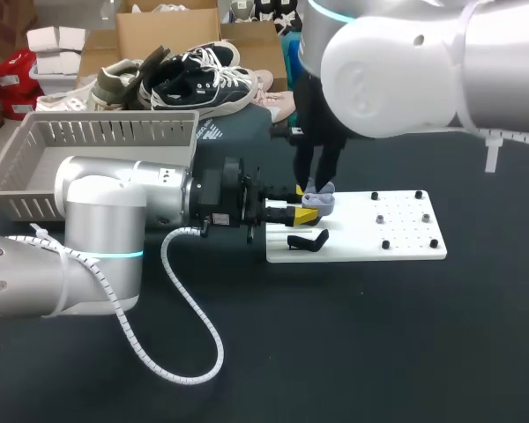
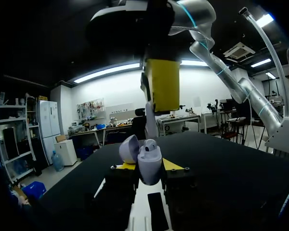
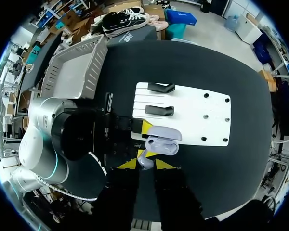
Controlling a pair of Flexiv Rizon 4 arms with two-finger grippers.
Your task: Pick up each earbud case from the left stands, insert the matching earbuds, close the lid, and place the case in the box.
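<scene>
Left tool (image 2: 149, 169) is pinching the earbud case (image 1: 319, 201) from two sides, its fingers lying level and reaching in along the desk (image 1: 379, 344) from the left. It is holding the case just above the left end of the white board (image 1: 406, 248), near the black stands (image 1: 307, 240).

The case is standing with its mouth facing up. Its lid (image 2: 129, 149) is hanging open and leaning away to one side.

Right tool (image 3: 145, 164) is hanging straight above that mouth, pointing down. Its fingers are drawn close on a small pale piece, which I am taking to be an earbud (image 3: 144, 160). Whether the piece is touching its socket or only hovering over it, I cannot tell.

The coming move is turning on this one line: earbud directly over the case, with the way in running straight down. The right arm is the nearer one for the insertion, while the left is serving as the clamp.

Room is tight here. The open lid is standing just beside the descending fingers, and the left tool's tips are flanking the case on both sides, so any sideways drift is risking a knock.

The box (image 1: 35, 181) is sitting well apart, behind the left arm. Bare desk is lying open on the near side of the board.
</scene>
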